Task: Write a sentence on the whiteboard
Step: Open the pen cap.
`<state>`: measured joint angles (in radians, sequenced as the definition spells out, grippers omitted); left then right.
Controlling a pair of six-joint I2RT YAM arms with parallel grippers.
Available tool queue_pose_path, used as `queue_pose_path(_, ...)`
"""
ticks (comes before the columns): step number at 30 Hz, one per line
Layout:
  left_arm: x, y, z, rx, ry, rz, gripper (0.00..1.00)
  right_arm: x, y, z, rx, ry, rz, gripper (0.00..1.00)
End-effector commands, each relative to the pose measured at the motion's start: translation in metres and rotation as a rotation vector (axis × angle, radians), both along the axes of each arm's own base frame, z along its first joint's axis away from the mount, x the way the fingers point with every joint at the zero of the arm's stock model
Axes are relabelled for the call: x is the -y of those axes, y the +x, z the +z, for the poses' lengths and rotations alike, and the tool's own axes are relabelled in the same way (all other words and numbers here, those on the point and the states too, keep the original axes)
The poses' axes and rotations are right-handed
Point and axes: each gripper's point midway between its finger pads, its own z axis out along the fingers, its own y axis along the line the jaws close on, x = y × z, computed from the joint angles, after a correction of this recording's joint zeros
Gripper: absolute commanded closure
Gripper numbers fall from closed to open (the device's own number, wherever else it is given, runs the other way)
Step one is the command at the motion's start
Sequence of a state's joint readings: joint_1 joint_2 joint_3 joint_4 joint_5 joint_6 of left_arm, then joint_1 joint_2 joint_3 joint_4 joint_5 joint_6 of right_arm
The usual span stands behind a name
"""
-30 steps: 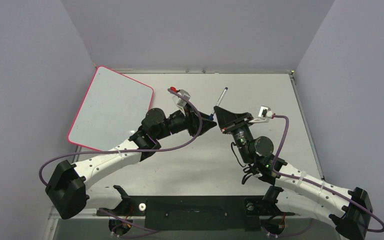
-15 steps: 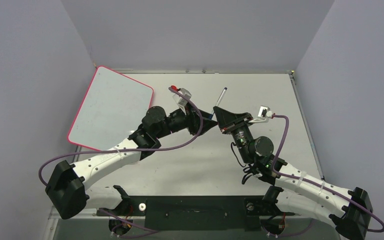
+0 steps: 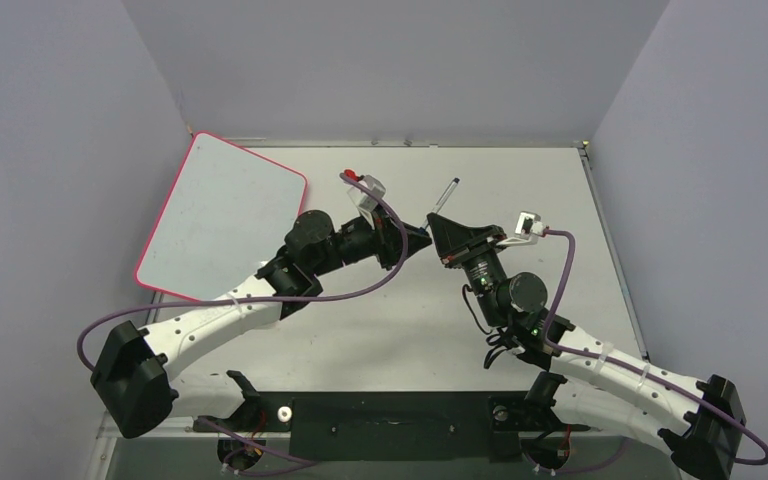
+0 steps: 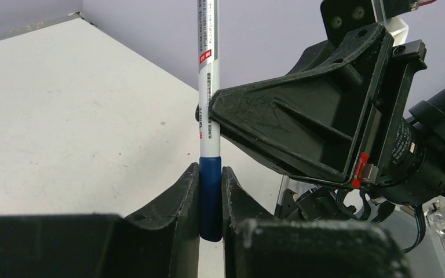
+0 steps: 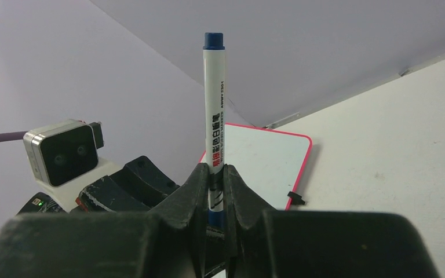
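1. At the far-left corner of the table [image 3: 520,290], the whiteboard [image 3: 222,215] lies flat with its face plain white, just where it lay a second ago.
2. Well to its right, over mid-table, the marker [image 4: 207,87] stands between both grippers, and its far end has barely shifted.
3. The left gripper [image 4: 211,197], gaping a moment ago, now pinches the marker's blue cap end between closed jaws.
4. The right gripper [image 5: 215,179] stays clamped on the white barrel, unchanged.

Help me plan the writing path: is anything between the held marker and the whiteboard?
Only the left gripper, shut on the blue cap of the white marker, lies between it and the red-rimmed white whiteboard; nothing else visible does.
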<state>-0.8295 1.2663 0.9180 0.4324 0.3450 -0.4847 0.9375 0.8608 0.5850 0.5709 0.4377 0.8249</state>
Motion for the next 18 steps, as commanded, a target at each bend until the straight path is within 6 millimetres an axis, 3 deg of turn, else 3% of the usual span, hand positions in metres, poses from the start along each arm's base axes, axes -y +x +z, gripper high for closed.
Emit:
queue_pose_path(1,0.001,0.005,0.026,0.062,-0.023,0.009,1.0,-0.006,-0.015,0.022,0.073,0.008,0.078,1.0)
queue_pose_path(3,-0.001,0.001,0.027,0.075,-0.005,-0.008,1.0,-0.011,-0.022,0.027,0.103,-0.055,0.13,0.96)
queue_pose_path(8,-0.008,-0.01,0.021,0.136,0.086,-0.049,1.0,-0.019,-0.035,0.02,0.11,-0.204,0.24,0.64)
queue_pose_path(10,-0.011,-0.018,0.023,0.159,0.11,-0.087,1.0,-0.016,-0.041,0.022,0.123,-0.228,0.26,0.58)
queue_pose_path(18,-0.019,-0.045,0.038,0.262,0.167,-0.222,1.0,-0.007,-0.06,0.041,0.179,-0.292,0.353,0.62)
